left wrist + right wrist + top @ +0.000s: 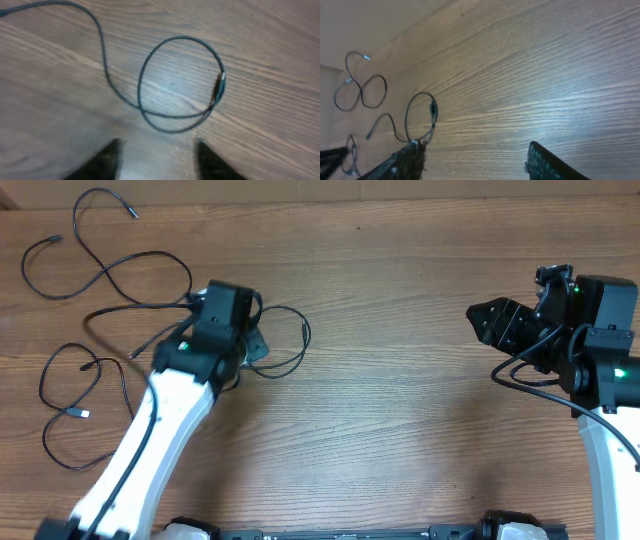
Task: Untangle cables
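Observation:
Three thin black cables lie on the left half of the wooden table. One snakes across the far left corner (130,212), one coils at the left edge (80,413), and one runs from the middle to a round loop (306,330). My left gripper (256,345) hovers at that loop's near side. In the left wrist view the loop (141,80) and its plug (218,87) lie just ahead of the left gripper (157,150), which is open with bare wood between its fingers. My right gripper (478,320) is far to the right, open and empty (477,152).
The right wrist view looks across bare wood toward the loop (433,107) and the far cable (385,87). Thicker black wires hang on the right arm (530,370). The table's far edge (400,190) meets a pale surface.

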